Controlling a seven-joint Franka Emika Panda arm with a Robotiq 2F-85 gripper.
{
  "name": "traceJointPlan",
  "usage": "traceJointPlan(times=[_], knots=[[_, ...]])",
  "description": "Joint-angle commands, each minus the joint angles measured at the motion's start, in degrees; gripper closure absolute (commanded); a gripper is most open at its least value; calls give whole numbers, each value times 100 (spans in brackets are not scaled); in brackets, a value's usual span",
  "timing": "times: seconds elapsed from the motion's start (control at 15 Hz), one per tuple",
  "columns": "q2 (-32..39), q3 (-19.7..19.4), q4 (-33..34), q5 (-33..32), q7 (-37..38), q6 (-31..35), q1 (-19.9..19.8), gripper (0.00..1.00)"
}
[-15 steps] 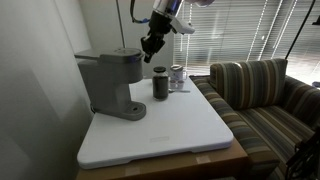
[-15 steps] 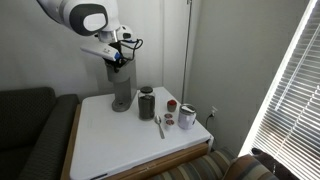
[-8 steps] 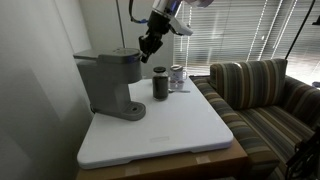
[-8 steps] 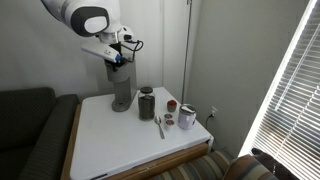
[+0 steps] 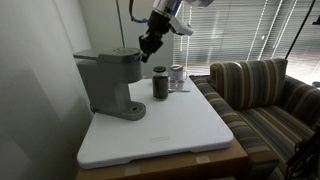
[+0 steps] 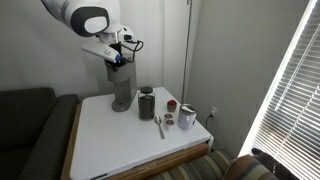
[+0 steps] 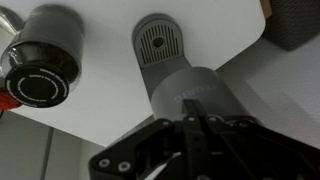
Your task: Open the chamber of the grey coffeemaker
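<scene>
While the grey coffeemaker (image 5: pixel 108 85) stood at the back of the white surface (image 5: pixel 185 128), its lid (image 5: pixel 112 57) lay flat and shut on top of the overhanging head. The end effector (image 5: pixel 147 46) hung just off the rounded front of that lid, slightly above it. Whether it touched the plastic could not be told in either exterior view. In the wrist view the fingers (image 7: pixel 188 128) looked drawn together with nothing between them, pointing down past the head toward the round base below. That narrow, closed tip probably suited nudging the lid's front lip upward, since the hinge likely sat at the rear column. The dark canister (image 7: pixel 45 65) stood near the base, so a sideways slip risked knocking it.
</scene>
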Motion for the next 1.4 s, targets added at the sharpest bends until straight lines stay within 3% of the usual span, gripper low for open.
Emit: traceJointPlan(times=[0.0, 0.93, 1.33], knots=[[-226, 53, -268, 53, 25, 243, -49, 100], [-688, 64, -655, 43, 142, 697, -20, 100], [-571, 304, -600, 321, 24, 875, -108, 100]])
